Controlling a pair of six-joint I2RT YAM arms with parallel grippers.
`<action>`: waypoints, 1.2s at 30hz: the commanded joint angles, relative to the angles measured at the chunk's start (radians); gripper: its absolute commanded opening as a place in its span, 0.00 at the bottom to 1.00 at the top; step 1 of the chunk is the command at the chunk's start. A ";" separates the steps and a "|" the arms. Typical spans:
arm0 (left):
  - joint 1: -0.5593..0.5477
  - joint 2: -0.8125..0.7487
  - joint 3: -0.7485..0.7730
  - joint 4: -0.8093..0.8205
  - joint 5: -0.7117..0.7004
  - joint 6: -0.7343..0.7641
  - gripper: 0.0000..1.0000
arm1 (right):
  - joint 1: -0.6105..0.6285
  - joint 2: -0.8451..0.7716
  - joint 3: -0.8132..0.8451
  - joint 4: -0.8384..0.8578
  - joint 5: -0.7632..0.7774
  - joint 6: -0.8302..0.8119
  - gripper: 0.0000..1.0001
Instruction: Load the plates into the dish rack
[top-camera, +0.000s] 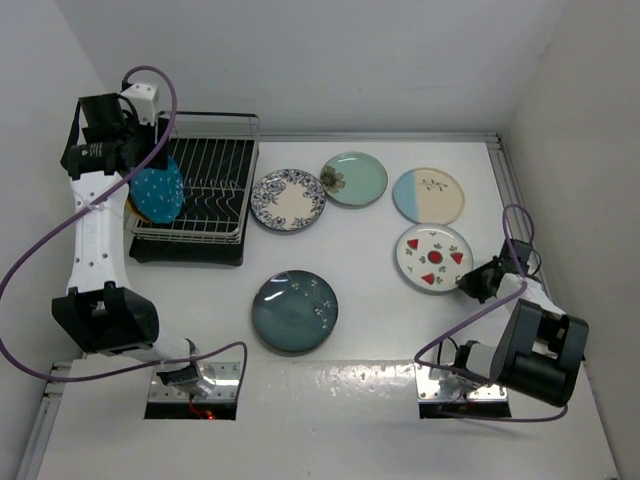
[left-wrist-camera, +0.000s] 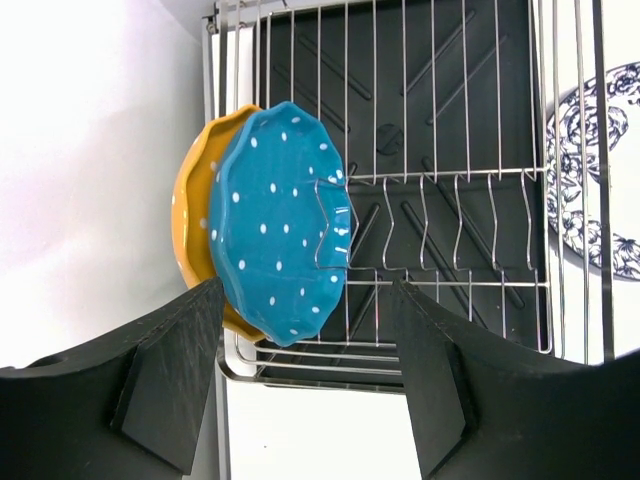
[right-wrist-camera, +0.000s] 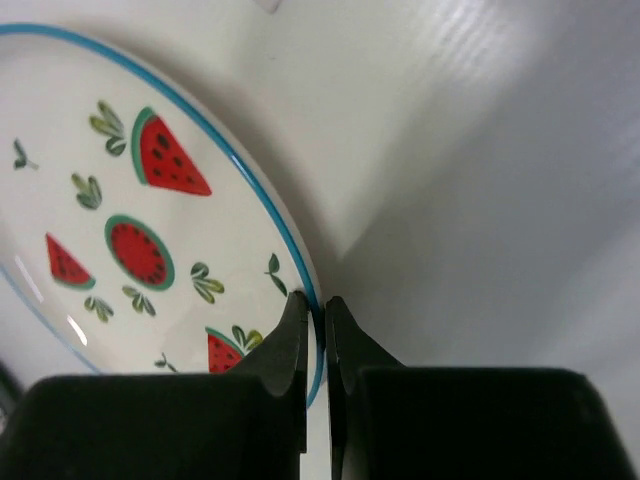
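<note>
The left end effector (top-camera: 148, 152) hangs over the left end of the dish rack (top-camera: 215, 175) with its fingers (left-wrist-camera: 170, 370) spread wide apart and nothing between them. In the left wrist view the dotted blue plate (left-wrist-camera: 275, 220) stands on edge among the wire tines below them. The yellow plate (left-wrist-camera: 192, 200) stands right behind it, at the rack's outer end, and the two overlap closely. The rack sits on a black drain tray (top-camera: 190, 250) at the far left of the counter (top-camera: 380, 340). The other five plates lie flat on the counter. The blue-floral plate (top-camera: 288, 199) is just beside the rack's right side. The mint green plate (top-camera: 354, 178) touches or slightly overlaps its far right edge. The blue-and-cream plate (top-camera: 428, 195) lies farther right, and the dark teal plate (top-camera: 294, 311) lies alone nearer the arm bases. The right end effector (top-camera: 478, 283) is low at the near right edge of the watermelon plate (top-camera: 432, 256). In the right wrist view its fingers are nearly together, pinching the plate's blue-lined rim (right-wrist-camera: 300, 260) between their tips. From these views it cannot be told whether that edge is lifted off the counter.
</note>
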 joint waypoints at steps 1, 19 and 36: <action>-0.001 -0.032 0.015 0.002 0.015 0.005 0.72 | 0.001 0.078 -0.085 -0.014 -0.036 -0.060 0.00; -0.019 -0.041 0.015 -0.007 0.034 0.014 0.72 | 0.116 0.082 -0.060 -0.012 -0.196 -0.215 0.24; -0.028 -0.069 0.024 -0.030 0.024 0.032 0.73 | 0.153 0.242 -0.046 0.141 -0.240 -0.140 0.00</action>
